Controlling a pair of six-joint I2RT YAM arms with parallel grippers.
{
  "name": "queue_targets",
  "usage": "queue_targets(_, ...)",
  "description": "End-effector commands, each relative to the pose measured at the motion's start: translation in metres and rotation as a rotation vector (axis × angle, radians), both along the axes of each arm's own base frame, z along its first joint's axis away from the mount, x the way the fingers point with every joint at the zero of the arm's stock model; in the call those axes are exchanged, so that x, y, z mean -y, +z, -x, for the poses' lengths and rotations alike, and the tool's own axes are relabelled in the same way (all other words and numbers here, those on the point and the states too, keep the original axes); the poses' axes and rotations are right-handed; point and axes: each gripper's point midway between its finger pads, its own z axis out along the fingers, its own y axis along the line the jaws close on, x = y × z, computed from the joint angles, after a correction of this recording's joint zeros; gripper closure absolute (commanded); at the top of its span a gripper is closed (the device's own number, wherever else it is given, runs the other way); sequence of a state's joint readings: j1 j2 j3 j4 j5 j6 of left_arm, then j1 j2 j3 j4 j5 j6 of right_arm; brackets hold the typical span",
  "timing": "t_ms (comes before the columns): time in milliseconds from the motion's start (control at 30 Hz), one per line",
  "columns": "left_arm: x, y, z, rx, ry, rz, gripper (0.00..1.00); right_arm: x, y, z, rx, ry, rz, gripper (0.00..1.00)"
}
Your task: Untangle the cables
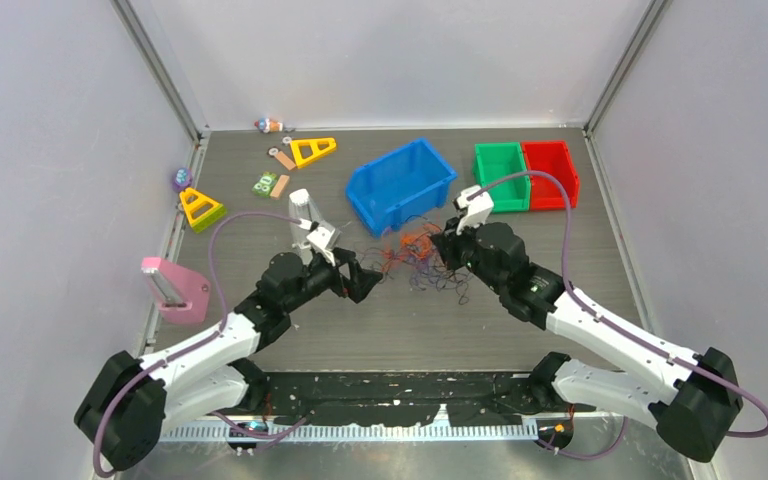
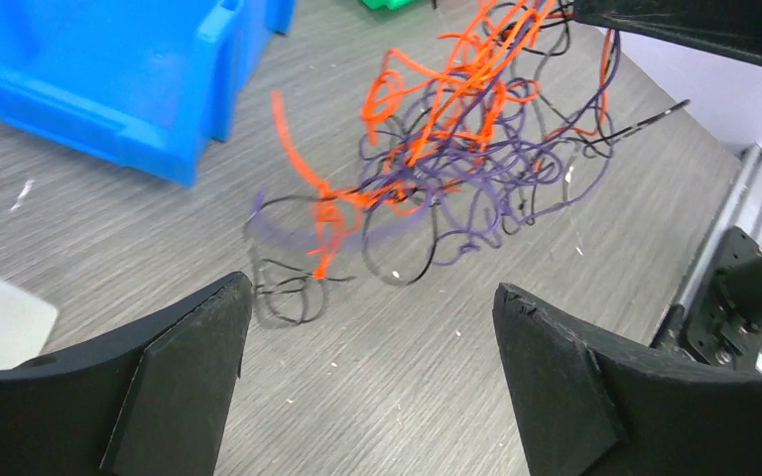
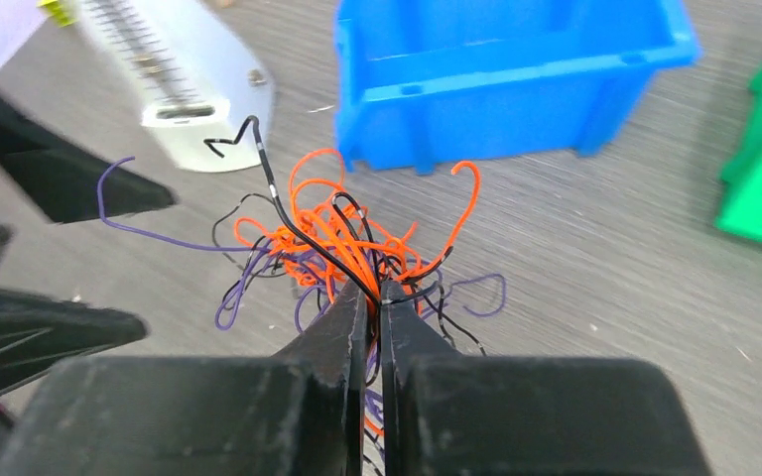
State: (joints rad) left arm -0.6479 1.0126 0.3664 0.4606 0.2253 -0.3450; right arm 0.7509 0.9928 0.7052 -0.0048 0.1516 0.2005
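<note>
Where the table (image 1: 390, 330) meets the left wall, a pink block (image 1: 175, 290) lies near. A yellow triangle (image 1: 201, 208) sits farther back, and a 2nd triangle (image 1: 312, 150) lies far, to its right.

Next comes the left gripper (image 1: 368, 281), pointing right at the cables (image 1: 418, 250). In its wrist view the jaws stand wide apart and both fingers (image 2: 189, 367) are bare w/ nothing between them. The tangle lies ahead of the tips and apart from them.

Behind, the blue bin (image 1: 402, 185) sits mid-table, far side.

The cables (image 2: 456, 139) are 1 loose tangle of orange, purple and black strands, just near of the bin and between the 2 grippers. Some loops hang in the air at the left, and the rest rise toward the right gripper (image 1: 447, 244).

That gripper (image 3: 377, 293) is closed tight, fingertips pressed together. It pinches several strands at the tips, orange and black for sure. The bulk of the tangle (image 3: 337, 233) fans out beyond the tips, w/ 1 black end sticking up and a purple end reaching left.

Far right, the green bin (image 1: 501, 177) and red bin (image 1: 550, 172) stand side by side, touching.
</note>
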Motion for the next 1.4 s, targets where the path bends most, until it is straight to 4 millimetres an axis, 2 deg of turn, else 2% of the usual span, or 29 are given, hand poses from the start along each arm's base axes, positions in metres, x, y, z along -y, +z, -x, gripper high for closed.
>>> queue_targets(0, -0.019, 0.02, -0.015, 0.106, 0.136, 0.02, 0.04, 0.05, 0.007, -0.016, -0.005, -0.324, -0.004, 0.95)
queue_targets(100, -0.027, 0.02, -0.017, 0.114, 0.186, 0.001, 0.03, 0.07, -0.003, -0.014, -0.094, -0.481, -0.037, 0.95)
queue_targets(167, -0.028, 0.019, -0.019, 0.122, 0.209, -0.024, 0.02, 0.075, -0.012, -0.01, -0.171, -0.551, -0.069, 0.95)
queue_targets(267, -0.02, 0.018, -0.016, 0.112, 0.192, -0.054, 0.02, 0.072, -0.022, -0.005, -0.259, -0.598, -0.115, 0.95)
queue_targets(367, -0.02, 0.015, -0.016, 0.04, 0.221, -0.067, 0.02, 0.067, -0.031, -0.006, -0.309, -0.627, -0.155, 0.95)
queue_targets(400, -0.021, 0.019, -0.016, 0.011, 0.236, -0.071, 0.02, 0.066, -0.033, -0.007, -0.319, -0.635, -0.159, 0.95)
queue_targets(533, -0.024, 0.024, -0.007, -0.115, 0.279, -0.012, 0.04, 0.058, -0.024, -0.011, -0.336, -0.611, -0.208, 0.95)
queue_targets(633, -0.008, 0.027, 0.002, -0.203, 0.234, 0.109, 0.05, 0.048, -0.012, -0.014, -0.323, -0.565, -0.256, 0.95)
queue_targets(733, 0.018, 0.023, 0.007, -0.33, 0.171, 0.237, 0.05, 0.04, -0.003, -0.012, -0.322, -0.512, -0.29, 0.95)
queue_targets(867, 0.048, 0.022, 0.001, -0.425, 0.105, 0.316, 0.04, 0.029, 0.008, -0.007, -0.32, -0.433, -0.348, 0.95)
queue_targets(967, 0.068, 0.029, -0.004, -0.429, 0.06, 0.345, 0.03, 0.023, 0.023, -0.003, -0.306, -0.385, -0.418, 0.95)
queue_targets(1100, 0.089, 0.027, -0.011, -0.459, 0.028, 0.376, 0.01, 0.017, 0.034, 0.005, -0.311, -0.326, -0.471, 0.95)
queue_targets(1167, 0.097, 0.019, -0.017, -0.486, 0.032, 0.4, 0.0, 0.013, 0.036, 0.009, -0.324, -0.299, -0.49, 0.95)
queue_targets(1367, 0.121, 0.028, -0.029, -0.479, -0.012, 0.507, 0.01, 0.004, 0.033, 0.018, -0.362, -0.24, -0.526, 0.95)
